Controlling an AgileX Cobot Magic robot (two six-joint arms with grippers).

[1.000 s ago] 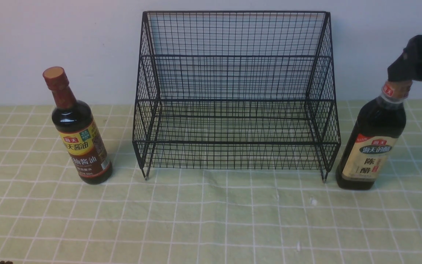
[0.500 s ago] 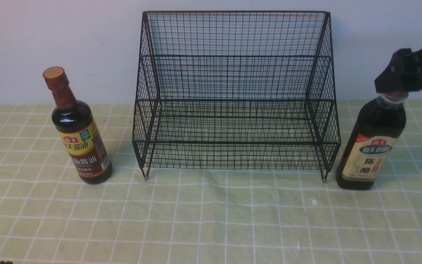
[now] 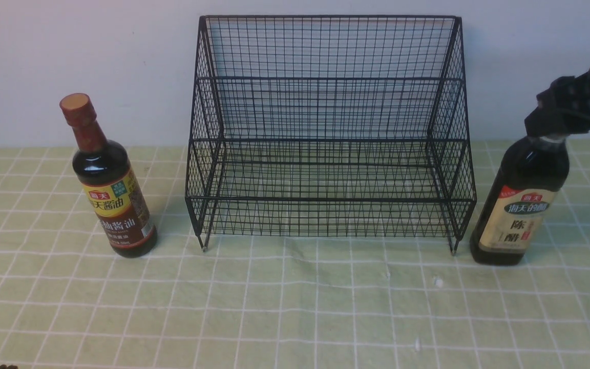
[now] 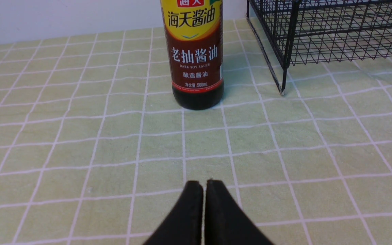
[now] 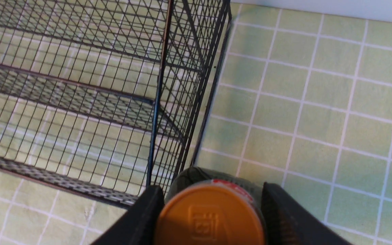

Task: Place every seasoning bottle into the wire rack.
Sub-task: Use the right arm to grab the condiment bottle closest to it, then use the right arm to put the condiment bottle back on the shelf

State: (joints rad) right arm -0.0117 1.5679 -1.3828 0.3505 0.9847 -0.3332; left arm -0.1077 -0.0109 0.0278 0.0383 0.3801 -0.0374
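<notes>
The slim bottle (image 3: 113, 205) with a red-brown cap stands left of the wire rack (image 3: 328, 133); it also shows in the left wrist view (image 4: 196, 58). My left gripper (image 4: 203, 182) is shut and empty, low over the cloth, well short of that bottle. The broader bottle (image 3: 523, 205) with a beige label stands right of the rack, its base on the cloth. My right gripper (image 3: 548, 123) covers its cap from above. In the right wrist view the fingers (image 5: 148, 211) press both sides of the tan cap (image 5: 209, 217).
The rack's near right corner (image 5: 168, 163) stands close beside the broader bottle. A green checked cloth (image 3: 295, 307) covers the table. A white wall (image 3: 69, 51) runs right behind the rack.
My right gripper came down and leftward over the broader bottle's cap, which showed one second ago and is now hidden. The bottle shifted very slightly. The left side has not moved.
</notes>
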